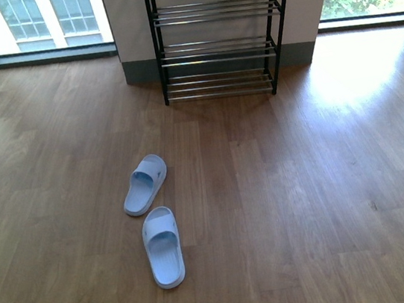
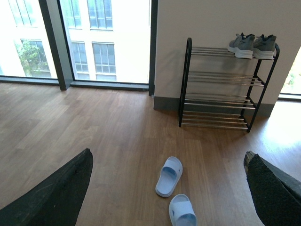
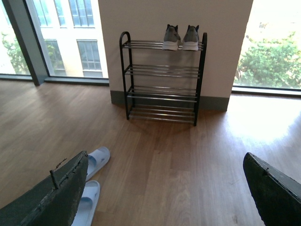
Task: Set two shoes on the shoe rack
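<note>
The two pale blue slides (image 1: 145, 184) (image 1: 163, 247) lie one behind the other on the wood floor (image 1: 307, 204), left of centre and well apart from the shoe rack (image 1: 209, 15); only a stretch of floorboards separates them from it. The rack stands against the wall (image 3: 225, 47) between two tall windows (image 1: 48, 19); a pair of grey sneakers (image 3: 181, 37) sits at the right end of its top tier, heels outward. The left gripper (image 2: 168, 156) and the right gripper (image 3: 165, 156) hang above the floor; each has its dark fingers (image 2: 56, 193) (image 3: 51, 197) spread wide, holding nothing.
</note>
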You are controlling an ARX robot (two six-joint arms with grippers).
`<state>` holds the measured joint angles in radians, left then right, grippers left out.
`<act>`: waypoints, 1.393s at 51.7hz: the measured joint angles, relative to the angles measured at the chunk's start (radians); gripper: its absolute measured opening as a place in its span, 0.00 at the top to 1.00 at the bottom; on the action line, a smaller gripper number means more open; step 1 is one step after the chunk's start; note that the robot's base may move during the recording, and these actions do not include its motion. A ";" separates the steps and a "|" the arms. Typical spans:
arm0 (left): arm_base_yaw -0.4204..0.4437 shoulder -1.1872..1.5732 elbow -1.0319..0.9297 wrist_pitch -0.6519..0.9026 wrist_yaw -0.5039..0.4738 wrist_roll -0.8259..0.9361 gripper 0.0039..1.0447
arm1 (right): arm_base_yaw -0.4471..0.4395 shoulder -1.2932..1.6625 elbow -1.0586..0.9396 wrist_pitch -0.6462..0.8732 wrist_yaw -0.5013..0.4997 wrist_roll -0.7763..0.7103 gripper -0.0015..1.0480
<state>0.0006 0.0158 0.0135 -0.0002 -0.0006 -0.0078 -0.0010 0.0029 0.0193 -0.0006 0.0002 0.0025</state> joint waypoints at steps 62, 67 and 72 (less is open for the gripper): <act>0.000 0.000 0.000 0.000 0.000 0.000 0.09 | 0.000 0.000 0.000 0.000 0.000 0.000 0.09; 0.000 0.000 0.000 0.000 0.000 0.000 0.09 | 0.000 0.000 0.000 0.000 0.000 0.000 0.09; 0.000 0.000 0.000 0.000 0.000 0.000 0.09 | 0.000 0.000 0.000 0.000 0.000 0.000 0.09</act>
<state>0.0006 0.0158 0.0135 -0.0002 -0.0002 -0.0074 -0.0010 0.0029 0.0193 -0.0006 0.0002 0.0025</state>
